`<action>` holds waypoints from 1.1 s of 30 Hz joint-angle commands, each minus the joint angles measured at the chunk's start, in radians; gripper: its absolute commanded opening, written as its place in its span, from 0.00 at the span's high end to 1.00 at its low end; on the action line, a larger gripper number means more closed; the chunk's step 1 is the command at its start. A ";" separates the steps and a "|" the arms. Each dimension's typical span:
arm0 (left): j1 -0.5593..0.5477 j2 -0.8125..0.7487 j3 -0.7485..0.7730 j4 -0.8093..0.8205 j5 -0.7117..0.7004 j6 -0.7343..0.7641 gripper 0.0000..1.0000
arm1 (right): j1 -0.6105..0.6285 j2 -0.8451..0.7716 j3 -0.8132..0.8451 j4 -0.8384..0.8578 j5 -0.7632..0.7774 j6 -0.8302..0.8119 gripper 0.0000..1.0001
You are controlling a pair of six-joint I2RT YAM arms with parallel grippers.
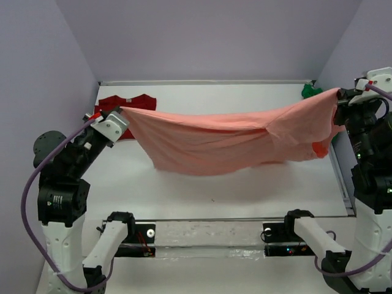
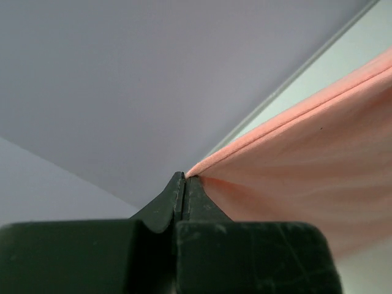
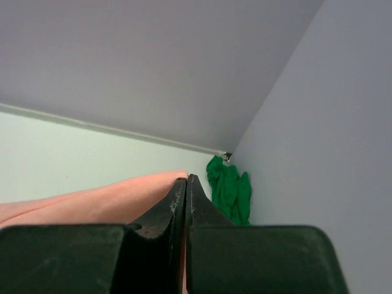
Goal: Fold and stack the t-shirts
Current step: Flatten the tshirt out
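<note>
Item: salmon-pink t-shirt (image 1: 226, 144), held stretched above surface (image 1: 184, 190); my left gripper (image 2: 184, 177) and right gripper (image 3: 187, 177) each clamped on one end

The salmon-pink shirt (image 1: 233, 144) hides most of the green shirt (image 1: 311, 90), and perhaps part of the dark red shirt (image 1: 131, 101).

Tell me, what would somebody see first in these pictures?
The big salmon-pink t-shirt hangs like a hammock over the middle of the table, with the left tool and the right tool each shut on one end. Behind it, a dark red t-shirt lies at the back left. A green t-shirt sits crumpled in the back right corner.
</note>
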 commanded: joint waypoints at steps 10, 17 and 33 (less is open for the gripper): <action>0.016 0.334 0.134 0.228 0.030 -0.023 1.00 | -0.015 0.348 0.098 0.174 0.088 -0.074 1.00; 0.014 0.673 0.056 0.440 0.019 -0.003 1.00 | -0.015 0.702 0.045 0.349 0.090 -0.117 1.00; 0.002 0.931 0.134 0.577 -0.271 -0.045 0.01 | -0.025 0.957 0.156 0.299 0.052 -0.085 0.00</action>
